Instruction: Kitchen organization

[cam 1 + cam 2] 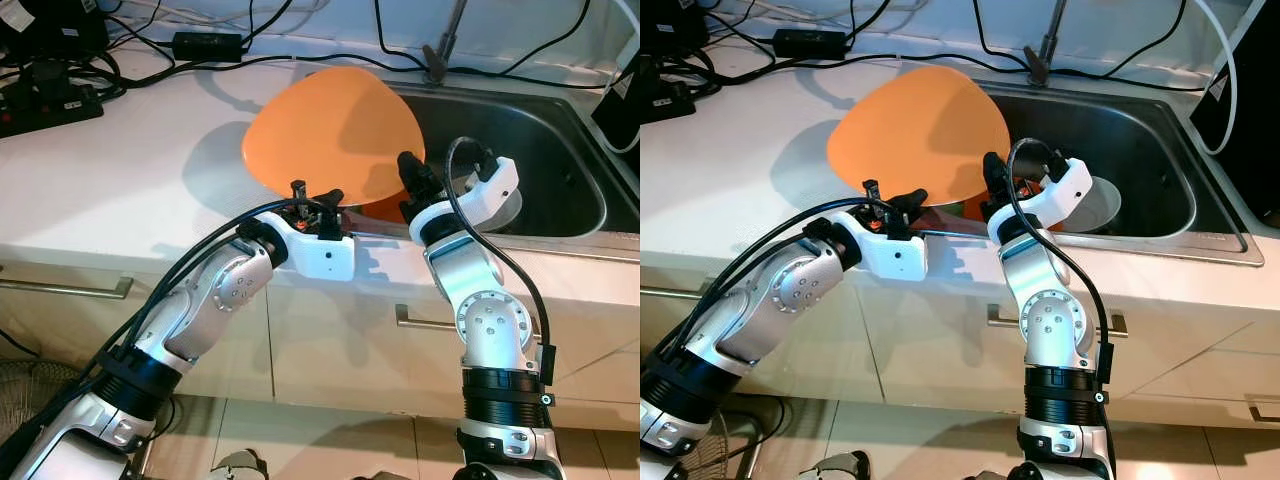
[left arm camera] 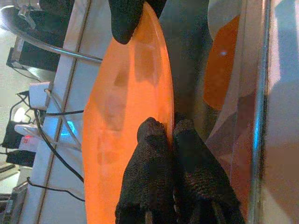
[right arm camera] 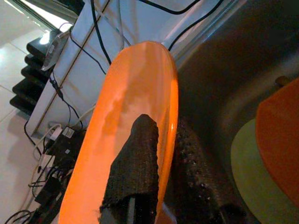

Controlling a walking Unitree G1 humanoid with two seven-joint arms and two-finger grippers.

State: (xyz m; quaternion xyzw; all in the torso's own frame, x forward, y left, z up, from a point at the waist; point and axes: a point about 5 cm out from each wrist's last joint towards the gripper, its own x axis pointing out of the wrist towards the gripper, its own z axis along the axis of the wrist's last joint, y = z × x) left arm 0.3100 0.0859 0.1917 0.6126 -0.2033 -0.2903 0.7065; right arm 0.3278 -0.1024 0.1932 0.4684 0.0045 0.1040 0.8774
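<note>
Orange plate (image 1: 335, 130) stands tilted on edge over the table (image 1: 110, 190) and the sink's (image 1: 560, 170) left rim. My left end effector (image 1: 315, 197) pinches its lower rim; my right end effector (image 1: 412, 178) clamps its right edge.

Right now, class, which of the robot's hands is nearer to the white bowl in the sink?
The right. The right hand grips the orange plate at its sink-side edge, just beside the white bowl. The left hand pinches the plate's near edge over the counter, farther away.
</note>
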